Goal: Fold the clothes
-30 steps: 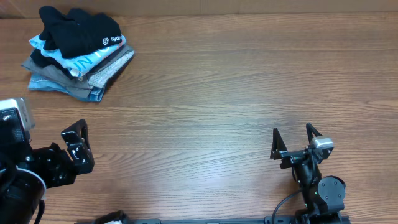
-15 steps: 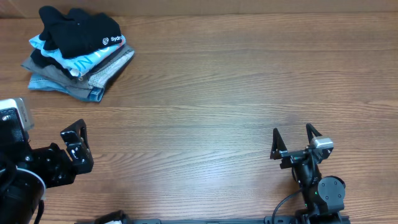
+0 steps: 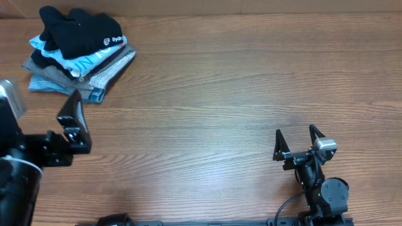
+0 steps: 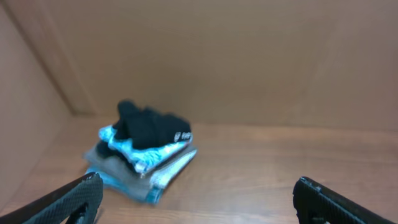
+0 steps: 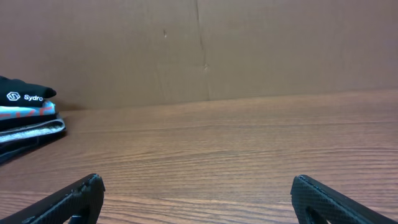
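A crumpled black T-shirt [image 3: 81,31] with a small white logo lies on top of a pile of garments at the table's far left corner. It also shows blurred in the left wrist view [image 4: 148,126] and at the left edge of the right wrist view [image 5: 22,94]. My left gripper [image 3: 70,119] is open and empty, high above the table; its jaws frame the pile in the left wrist view [image 4: 199,202]. My right gripper [image 3: 295,139] is open and empty at the table's near right; its jaws show in its wrist view [image 5: 199,199].
Under the black T-shirt lie a light-blue shirt [image 3: 85,61], a grey garment [image 3: 107,69] and a denim-blue one [image 3: 66,88]. A brown cardboard wall [image 5: 199,43] stands behind the wooden table [image 3: 239,94].
My left gripper has lifted and moved forward toward the pile of garments. The right arm has not moved.
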`<state>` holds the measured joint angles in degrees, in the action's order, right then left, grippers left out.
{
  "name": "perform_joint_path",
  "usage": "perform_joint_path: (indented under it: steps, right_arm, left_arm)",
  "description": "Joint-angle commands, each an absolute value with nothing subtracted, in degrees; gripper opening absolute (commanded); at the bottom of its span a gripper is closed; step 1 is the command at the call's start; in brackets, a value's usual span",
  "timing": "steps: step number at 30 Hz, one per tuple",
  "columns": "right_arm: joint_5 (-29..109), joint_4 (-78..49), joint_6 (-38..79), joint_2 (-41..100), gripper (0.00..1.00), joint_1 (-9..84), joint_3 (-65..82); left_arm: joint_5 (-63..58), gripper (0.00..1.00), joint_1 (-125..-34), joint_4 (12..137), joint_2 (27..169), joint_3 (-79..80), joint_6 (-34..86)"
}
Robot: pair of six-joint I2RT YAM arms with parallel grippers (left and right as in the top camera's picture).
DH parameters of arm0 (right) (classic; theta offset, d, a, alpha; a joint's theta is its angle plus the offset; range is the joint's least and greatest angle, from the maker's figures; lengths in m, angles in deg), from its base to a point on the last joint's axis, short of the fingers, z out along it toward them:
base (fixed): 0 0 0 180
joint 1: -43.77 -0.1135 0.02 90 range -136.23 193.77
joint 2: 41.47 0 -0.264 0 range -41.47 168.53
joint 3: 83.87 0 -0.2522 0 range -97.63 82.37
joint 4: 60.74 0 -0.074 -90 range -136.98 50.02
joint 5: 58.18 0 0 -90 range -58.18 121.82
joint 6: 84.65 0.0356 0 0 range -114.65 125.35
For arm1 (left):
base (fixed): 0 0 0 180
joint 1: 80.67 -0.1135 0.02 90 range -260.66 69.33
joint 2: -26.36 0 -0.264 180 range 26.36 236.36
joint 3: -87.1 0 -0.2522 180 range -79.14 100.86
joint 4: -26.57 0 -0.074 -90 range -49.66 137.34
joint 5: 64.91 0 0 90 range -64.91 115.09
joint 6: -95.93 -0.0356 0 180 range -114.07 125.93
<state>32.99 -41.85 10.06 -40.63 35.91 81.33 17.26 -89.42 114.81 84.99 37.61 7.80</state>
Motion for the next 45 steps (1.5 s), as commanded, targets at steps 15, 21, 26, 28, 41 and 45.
perform_joint_path:
  steps: [15, 21, 26, 28, 41, 45]
  right_arm:
    - [32.51, -42.23, 9.99, -41.29, 1.0, 36.13, 81.92]
    - [32.51, -42.23, 9.99, -41.29, 1.0, 36.13, 81.92]
    - [32.51, -42.23, 9.99, -41.29, 1.0, 36.13, 81.92]
    - [32.51, -42.23, 9.99, -41.29, 1.0, 36.13, 81.92]
    - [32.51, -42.23, 9.99, -41.29, 1.0, 36.13, 81.92]
    - [32.51, -42.23, 9.99, -41.29, 1.0, 36.13, 81.92]
  left_arm:
    - [22.06, 1.0, -87.01, 71.91, 52.84, -22.43, 9.42]
    - [20.93, 1.0, -86.99, 63.43, 41.1, -37.43, 11.56]
    - [20.14, 1.0, -86.95, 58.97, 31.05, -49.43, 11.76]
    - [20.12, 1.0, -86.97, 57.44, 28.03, -53.25, 11.76]
    - [19.16, 1.0, -86.14, 35.58, 26.56, -71.33, 11.8]
    - [19.09, 1.0, -86.14, 26.18, 26.56, -78.87, 11.78]
